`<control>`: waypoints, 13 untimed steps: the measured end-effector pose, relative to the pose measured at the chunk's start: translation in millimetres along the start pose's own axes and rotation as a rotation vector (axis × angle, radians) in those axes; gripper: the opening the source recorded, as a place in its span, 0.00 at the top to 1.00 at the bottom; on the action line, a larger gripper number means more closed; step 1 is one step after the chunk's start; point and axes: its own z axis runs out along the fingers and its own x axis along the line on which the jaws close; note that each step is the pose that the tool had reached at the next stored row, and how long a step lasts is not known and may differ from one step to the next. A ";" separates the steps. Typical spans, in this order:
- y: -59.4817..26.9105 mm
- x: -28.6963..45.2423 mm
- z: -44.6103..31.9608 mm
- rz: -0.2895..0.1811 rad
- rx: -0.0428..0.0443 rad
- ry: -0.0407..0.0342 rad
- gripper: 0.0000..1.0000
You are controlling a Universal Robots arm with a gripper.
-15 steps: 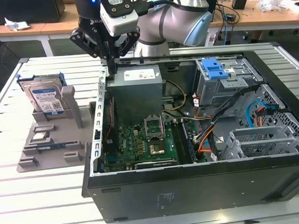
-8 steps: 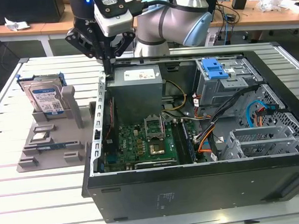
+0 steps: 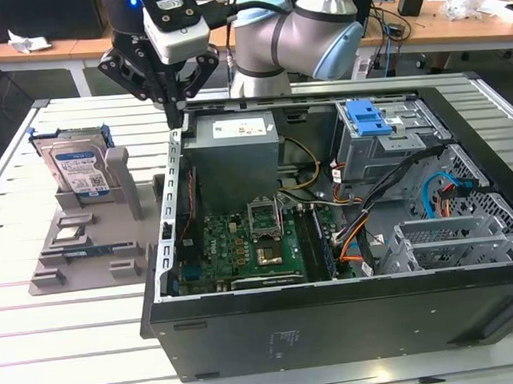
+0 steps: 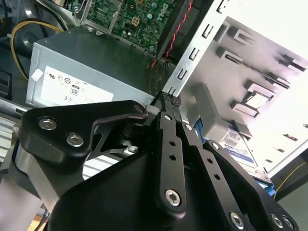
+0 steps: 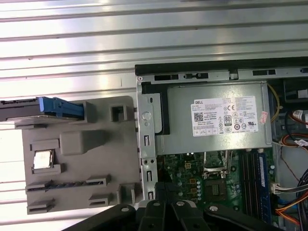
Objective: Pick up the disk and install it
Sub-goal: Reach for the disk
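The disk (image 3: pixel 79 172) stands upright in a slot of the grey holder (image 3: pixel 110 220) at the exterior view's left, silver with a white-and-blue label and a blue bracket around it. In the first wrist view the disk (image 5: pixel 29 109) shows edge-on. In the second wrist view a part of the disk (image 4: pixel 239 146) shows past the fingers. My gripper (image 3: pixel 176 115) hangs over the open computer case's wall (image 3: pixel 171 197), to the right of the disk and apart from it. Its black fingers (image 4: pixel 169 126) are shut with nothing between them.
The open computer case (image 3: pixel 334 318) holds a grey power supply (image 3: pixel 234 158), a green motherboard (image 3: pixel 242 245), cables and a grey metal cage with a blue latch (image 3: pixel 367 117). The holder also carries a thin dark memory stick (image 3: pixel 77 252) and a small chip (image 5: pixel 42 160). All rest on a white slatted table (image 3: pixel 65 343).
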 end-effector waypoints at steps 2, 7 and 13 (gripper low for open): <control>-0.2 3.1 -0.1 0.000 0.0000 0.0000 0.89; -0.9 12.0 -0.3 0.000 0.0000 0.0001 0.89; -1.6 21.5 -0.6 0.000 -0.0001 0.0000 0.89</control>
